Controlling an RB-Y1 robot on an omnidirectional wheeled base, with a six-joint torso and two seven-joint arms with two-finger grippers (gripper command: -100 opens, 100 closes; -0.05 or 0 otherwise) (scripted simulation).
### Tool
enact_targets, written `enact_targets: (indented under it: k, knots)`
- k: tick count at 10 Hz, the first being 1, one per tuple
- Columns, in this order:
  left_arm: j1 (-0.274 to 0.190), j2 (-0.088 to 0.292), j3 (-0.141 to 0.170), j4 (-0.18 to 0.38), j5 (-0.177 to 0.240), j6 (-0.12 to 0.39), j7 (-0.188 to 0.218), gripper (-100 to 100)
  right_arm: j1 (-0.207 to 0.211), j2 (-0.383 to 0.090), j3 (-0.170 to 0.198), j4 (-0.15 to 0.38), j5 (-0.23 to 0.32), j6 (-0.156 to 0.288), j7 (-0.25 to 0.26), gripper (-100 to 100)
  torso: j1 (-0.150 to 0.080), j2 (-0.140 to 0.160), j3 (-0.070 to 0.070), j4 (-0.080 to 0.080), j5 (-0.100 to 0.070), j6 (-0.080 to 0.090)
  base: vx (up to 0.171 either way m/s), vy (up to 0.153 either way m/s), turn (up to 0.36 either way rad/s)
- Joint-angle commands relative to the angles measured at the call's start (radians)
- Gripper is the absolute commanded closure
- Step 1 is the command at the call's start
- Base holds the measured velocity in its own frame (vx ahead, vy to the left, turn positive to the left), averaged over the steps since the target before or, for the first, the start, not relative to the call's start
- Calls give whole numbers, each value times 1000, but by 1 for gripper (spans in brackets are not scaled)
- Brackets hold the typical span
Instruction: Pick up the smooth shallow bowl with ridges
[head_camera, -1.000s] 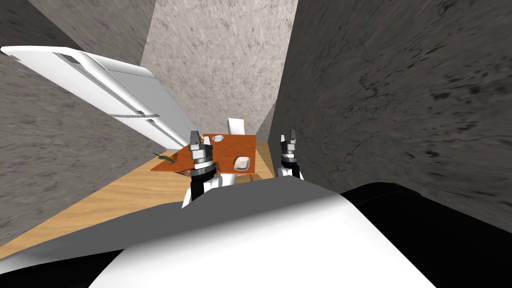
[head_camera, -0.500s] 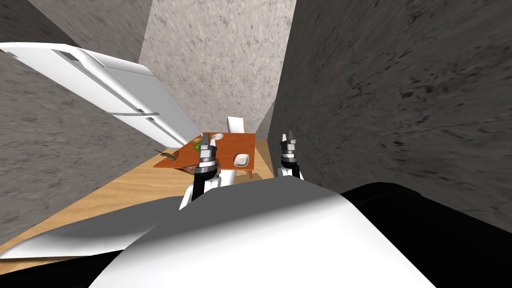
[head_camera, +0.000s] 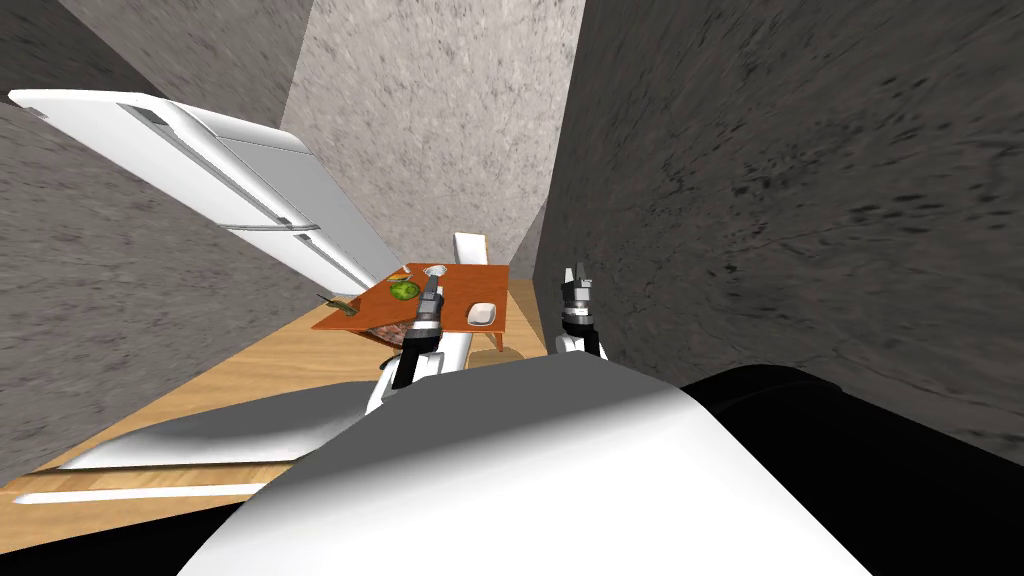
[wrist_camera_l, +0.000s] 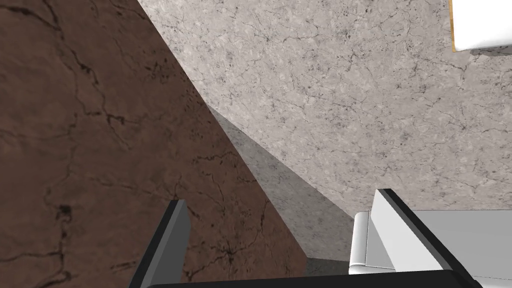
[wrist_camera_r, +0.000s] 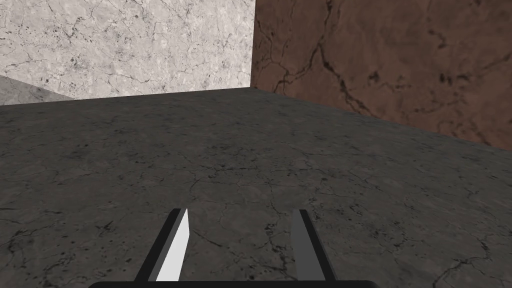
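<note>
The bowl (head_camera: 435, 270) is a small, pale grey-white, shallow dish. It is too small here to make out ridges. It sits at the far edge of the orange-brown bench (head_camera: 455, 298), just in front of a white chair (head_camera: 470, 248).

On the same bench, a round green thing (head_camera: 404, 290) lies to the bowl's left. A white squarish dish (head_camera: 483, 314) sits nearer, on the right, and a thin dark thing (head_camera: 335, 304) lies at the left corner. A white fridge (head_camera: 230, 190) stands along the wall to the left.

The head view gives the layout. The left arm reaches forward over the middle of the bench, with the left claw (head_camera: 432, 283) held up, clear of the bowl. The right claw (head_camera: 576, 276) is held up right of the bench, close to the dark wall.

The wrist views give the finger spread. The left claw (wrist_camera_l: 280, 197) has its fingers wide apart with nothing between them, and it points at a corner where a brown wall meets a speckled grey one. A white, round-edged thing (wrist_camera_l: 361, 240) lies beside one finger, and I cannot tell what it is. The right claw (wrist_camera_r: 241, 211) also has its fingers parted and holds nothing.
</note>
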Motion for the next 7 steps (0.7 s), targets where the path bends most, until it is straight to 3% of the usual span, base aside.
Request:
enact_targets:
  k: [1, 3, 4, 7]
  knots:
    - [-21, 3, -4, 31, -2, 29, -5, -100, 0, 0, 0, 0, 0, 0, 0, 0, 0, 0, 0, 0, 0, 0, -81, -10, -7]
    - [-55, 17, -11, 90, 1, 94, -9, -100, 0, 0, 0, 0, 0, 0, 0, 0, 0, -2, -1, 0, 0, 0, -83, -12, -17]
    - [-55, 17, -11, 101, 1, 95, -9, -100, 0, 0, 0, 0, 0, 0, 0, 0, 1, -2, -1, 0, 0, 0, -60, -10, -11]
    - [-111, 29, -19, 209, 5, 189, -14, -100, 0, 0, 0, 0, 0, 0, 0, 0, -1, -3, -2, -1, 0, 0, -70, -23, -14]
